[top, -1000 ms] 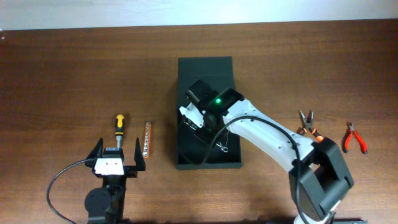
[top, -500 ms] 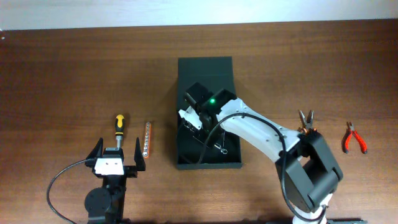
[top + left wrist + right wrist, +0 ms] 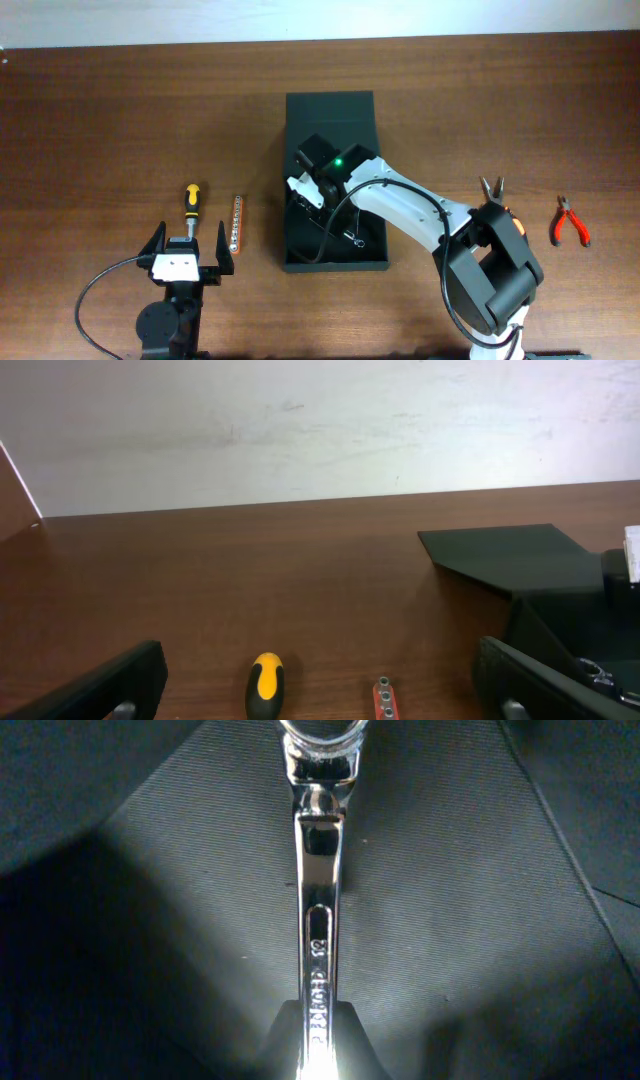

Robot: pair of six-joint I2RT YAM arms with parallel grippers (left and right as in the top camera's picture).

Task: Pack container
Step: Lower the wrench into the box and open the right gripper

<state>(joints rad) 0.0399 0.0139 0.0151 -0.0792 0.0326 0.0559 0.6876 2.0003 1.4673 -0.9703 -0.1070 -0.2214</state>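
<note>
1. While the R claw (image 3: pixel 302 195) sits low inside the container (image 3: pixel 335 266), its jaws are clamped on a chrome wrench (image 3: pixel 318 920). In the wrist view the shank runs up frame centre over a ribbed dark floor, and the top edge cuts off the ring end.
2. Container: centre of the overhead frame, lid (image 3: pixel 330 112) laid open toward the top edge. The R arm comes in from lower right and crosses over the container's right wall.
3. Room inside: the claw is in the left half, near the left wall. One end of the held wrench points toward the lower right corner.
4. L claw (image 3: pixel 190 240): lower left of the overhead frame, jaws wide apart, close to the bottom edge of the table (image 3: pixel 100 120).
5. Screwdriver (image 3: pixel 191 200) lies just above the L claw, yellow-black handle toward the top. A bit strip (image 3: pixel 235 222) lies beside it on the right, w/ a narrow gap to the container's left wall.
6. Right side: pliers (image 3: pixel 492 190) partly hidden behind the R arm. Red-handled cutters (image 3: pixel 570 222) lie further right, near the frame edge.
7. Widest bare wood: upper left and upper right. The table's far edge meets a white wall along the top.
8. Writing: stamped chars on the wrench shank, washed out by glare, can't read.
</note>
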